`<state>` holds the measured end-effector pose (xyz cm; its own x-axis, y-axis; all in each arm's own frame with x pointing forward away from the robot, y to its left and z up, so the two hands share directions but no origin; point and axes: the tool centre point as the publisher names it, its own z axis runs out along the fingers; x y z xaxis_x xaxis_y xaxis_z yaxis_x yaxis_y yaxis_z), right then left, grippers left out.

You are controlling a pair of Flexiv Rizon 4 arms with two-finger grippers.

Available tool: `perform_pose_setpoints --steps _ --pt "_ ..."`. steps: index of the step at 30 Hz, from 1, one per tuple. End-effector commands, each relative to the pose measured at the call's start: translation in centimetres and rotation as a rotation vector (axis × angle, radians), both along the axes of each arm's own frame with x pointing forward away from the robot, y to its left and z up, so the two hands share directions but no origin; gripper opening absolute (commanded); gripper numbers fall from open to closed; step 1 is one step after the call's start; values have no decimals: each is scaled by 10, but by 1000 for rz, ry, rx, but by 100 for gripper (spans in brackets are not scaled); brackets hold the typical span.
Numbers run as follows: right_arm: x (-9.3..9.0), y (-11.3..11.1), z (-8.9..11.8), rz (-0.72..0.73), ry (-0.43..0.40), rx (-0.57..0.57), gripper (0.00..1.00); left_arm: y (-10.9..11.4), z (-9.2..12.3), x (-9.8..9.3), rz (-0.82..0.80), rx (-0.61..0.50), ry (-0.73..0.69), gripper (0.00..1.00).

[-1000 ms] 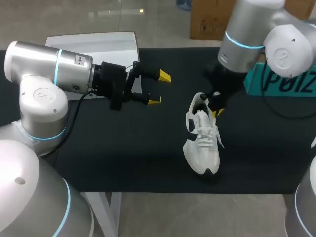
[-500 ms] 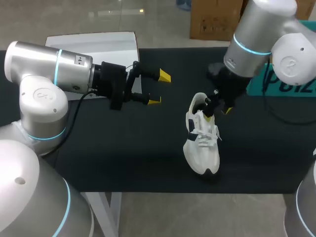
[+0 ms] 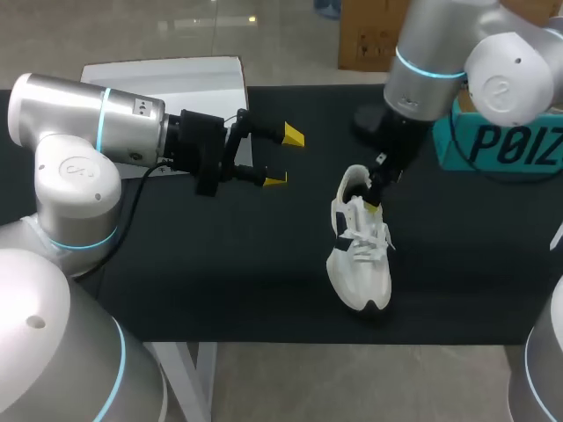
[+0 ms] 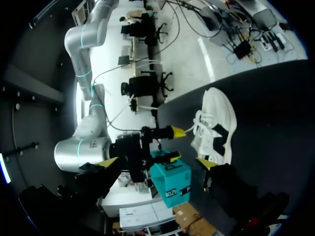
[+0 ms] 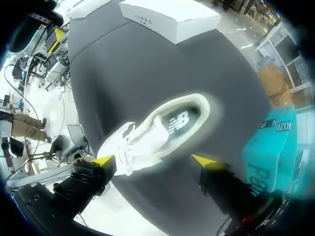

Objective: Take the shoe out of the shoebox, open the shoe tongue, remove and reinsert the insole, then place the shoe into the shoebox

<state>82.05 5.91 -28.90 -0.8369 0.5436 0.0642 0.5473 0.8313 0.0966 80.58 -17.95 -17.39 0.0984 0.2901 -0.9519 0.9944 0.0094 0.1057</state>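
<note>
The right arm has swung back toward 12 o'clock, uncovering the teal box [image 3: 503, 145]. The right end effector [image 5: 153, 160] now hangs released above the heel end of the shoe [image 3: 359, 246], fingers spread wide and touching nothing. The left end effector [image 3: 283, 158] is unchanged, released near 10 o'clock. The shoe is out, lying mid-bench with its toe toward 6 o'clock. The insole [image 5: 179, 118] looks seated, so tongue, insole and reboxing seemingly remain. The bench [image 3: 220, 264] is matte black, and a white box [image 3: 167, 75] sits at 11 o'clock
</note>
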Motion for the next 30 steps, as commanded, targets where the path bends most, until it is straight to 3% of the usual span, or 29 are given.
perform_pose_setpoints --steps 1,9,12,18,20,26,30 --pt "-1 2 0 -4 -2 -8 100 0 0 0 0 5 -1 100" --pt "-1 2 0 -4 -2 -8 100 0 0 0 0 5 -1 100" --pt "4 6 9 101 -63 3 100 0 0 0 0 5 -1 100" --pt "12 13 11 325 -110 -33 100 0 0 0 0 5 -1 100" --pt "15 12 10 323 -114 -48 100 0 0 0 0 5 -1 100" --pt "35 14 5 442 -193 -51 100 0 0 0 0 5 -1 100" --pt "54 17 -3 463 -195 -51 100 0 0 0 0 5 -1 100"
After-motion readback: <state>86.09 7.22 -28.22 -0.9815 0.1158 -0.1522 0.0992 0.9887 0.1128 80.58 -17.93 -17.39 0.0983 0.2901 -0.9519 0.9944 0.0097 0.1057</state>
